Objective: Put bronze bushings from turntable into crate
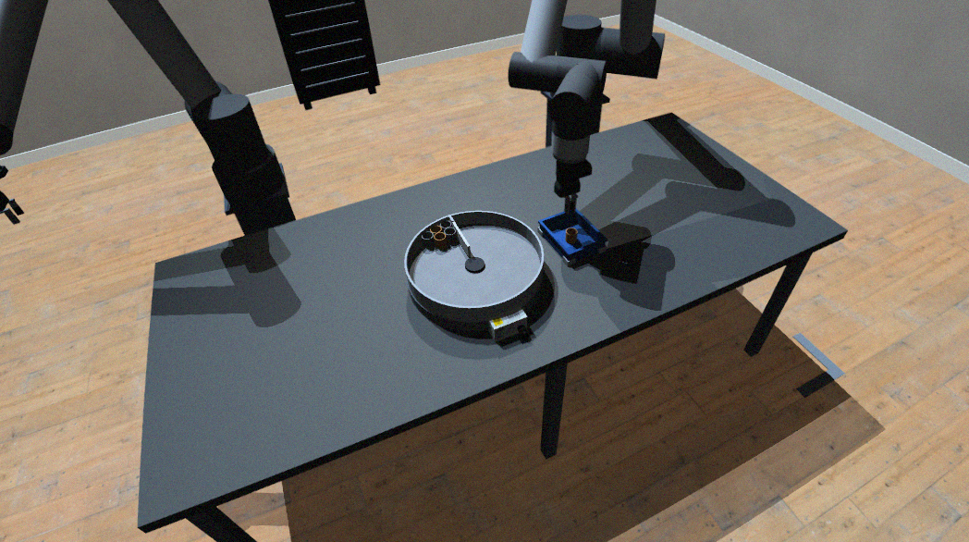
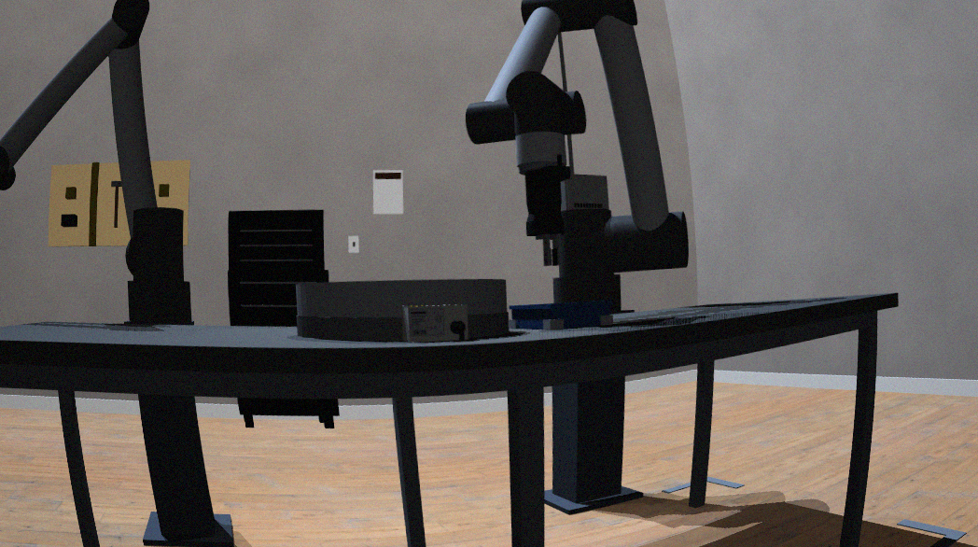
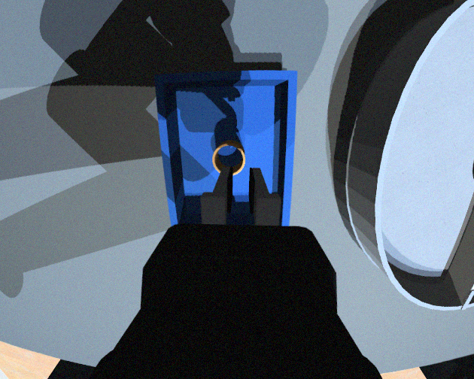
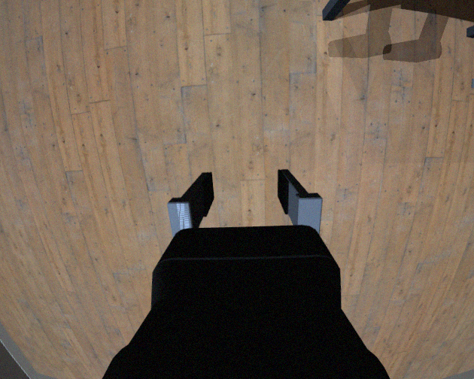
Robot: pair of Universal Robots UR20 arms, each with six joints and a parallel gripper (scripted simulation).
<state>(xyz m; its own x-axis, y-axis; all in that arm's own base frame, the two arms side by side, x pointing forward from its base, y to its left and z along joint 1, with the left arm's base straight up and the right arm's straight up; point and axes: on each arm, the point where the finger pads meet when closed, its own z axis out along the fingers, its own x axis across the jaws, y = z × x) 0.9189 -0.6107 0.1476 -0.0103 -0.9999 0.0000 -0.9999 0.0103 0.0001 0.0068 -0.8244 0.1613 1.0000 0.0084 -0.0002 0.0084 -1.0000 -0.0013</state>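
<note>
The blue crate [image 1: 588, 250] [image 2: 534, 314] [image 3: 293, 122] sits flat among its corner guides [image 2: 552, 324]. One bronze bushing [image 1: 570, 239] [image 3: 214, 163] stands upright on its floor. My left gripper [image 1: 570, 203] [image 2: 551, 253] [image 3: 241, 181] hangs above the crate, fingers partly apart and empty. On the turntable [image 1: 464, 311] [image 2: 346, 302] [image 3: 429, 130], several bushings stand upright in a tight cluster at the back left; two rims look bronze, one being the front bushing [image 1: 439, 239], beside steel ones [image 1: 426, 239]. My right gripper [image 1: 14, 210] [image 4: 244, 184] is open and empty, out beyond the table's left end.
A divider bar [image 1: 460, 235] runs from the turntable's hub [image 1: 474, 264] to its rim, beside the bushings. A control box [image 1: 508, 326] [image 2: 435, 323] stands at the turntable's front. The turntable's high wall rises close beside the crate. The right wrist view shows only floor [image 4: 245, 101] and table legs.
</note>
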